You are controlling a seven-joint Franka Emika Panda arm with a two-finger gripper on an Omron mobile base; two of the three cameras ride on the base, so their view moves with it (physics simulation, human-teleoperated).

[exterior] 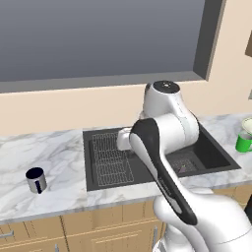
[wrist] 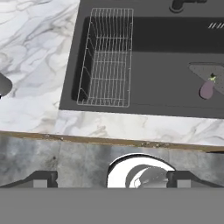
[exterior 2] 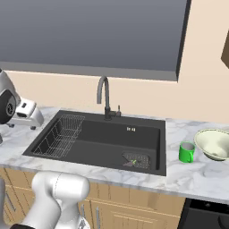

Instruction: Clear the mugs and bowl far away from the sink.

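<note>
Mugs sit apart — navy mug (exterior: pixel 36 179) at the left base view's lower left, green mug (exterior 2: pixel 187 152) just beside the bowl (exterior 2: pixel 215 144) at the right base view's right edge. Pincer (wrist: pixel 111 178) open, empty, in front of the counter's edge, short of the sink (wrist: pixel 144 65). Whether the bench spots count as far enough — unclear.

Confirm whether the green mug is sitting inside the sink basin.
No: the green mug stands on the marble counter right of the sink, beside the bowl.
</note>
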